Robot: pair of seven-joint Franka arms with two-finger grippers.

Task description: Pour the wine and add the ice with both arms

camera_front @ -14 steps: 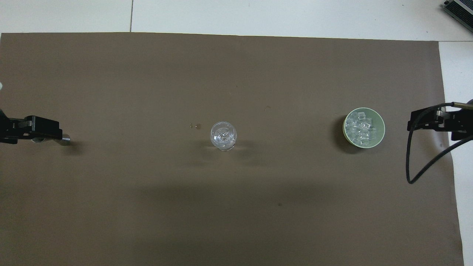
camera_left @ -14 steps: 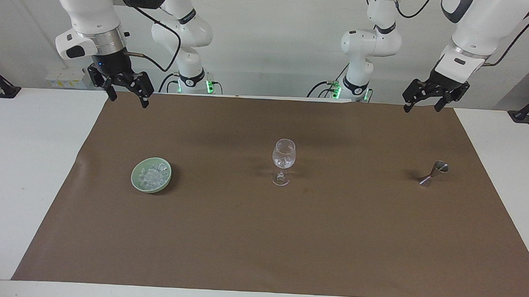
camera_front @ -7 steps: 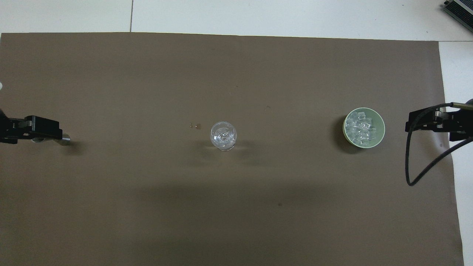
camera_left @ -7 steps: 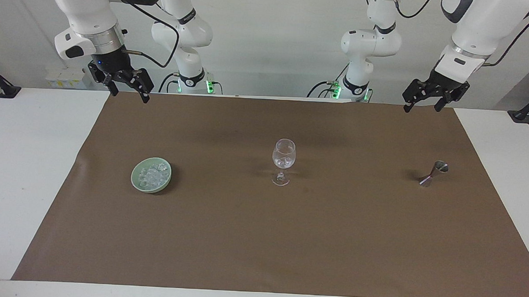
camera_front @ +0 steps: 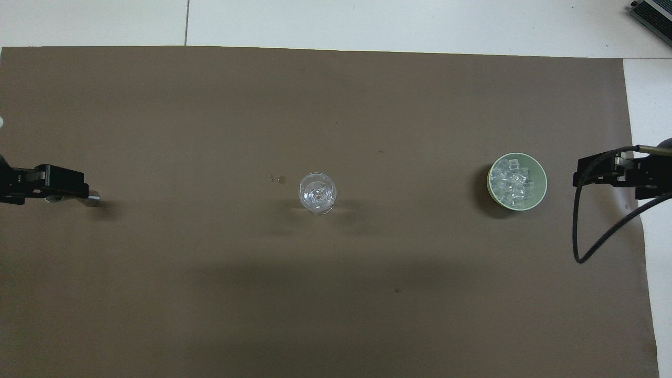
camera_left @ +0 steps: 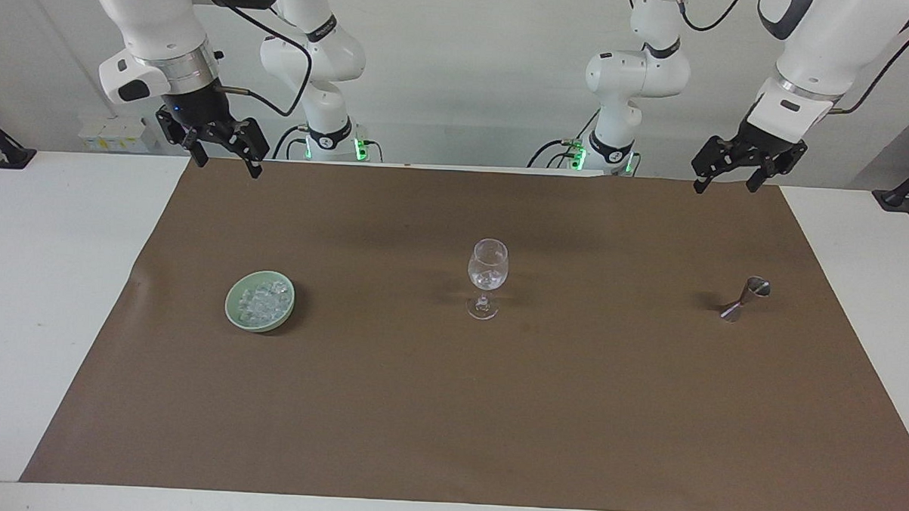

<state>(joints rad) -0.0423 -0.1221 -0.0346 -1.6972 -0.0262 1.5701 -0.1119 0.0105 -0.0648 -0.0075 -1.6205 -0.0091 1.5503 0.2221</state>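
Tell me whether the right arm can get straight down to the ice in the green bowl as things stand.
Probably yes. The right gripper hangs open and empty, raised at the ice's end of the table, and nothing stands on or beside the green bowl; the wine glass is well apart.

A white tabletop (camera_left: 53,272) carries a large brown paper sheet (camera_left: 494,423) that covers most of it, leaving white strips bare at both ends. Three things stand on the sheet in a row, well apart. A green bowl (camera_left: 233,313) of ice (camera_left: 261,300) sits toward the right arm's end. A clear stemmed glass (camera_left: 487,275) stands upright in the middle. A small metal jigger (camera_left: 743,298) stands toward the left arm's end.
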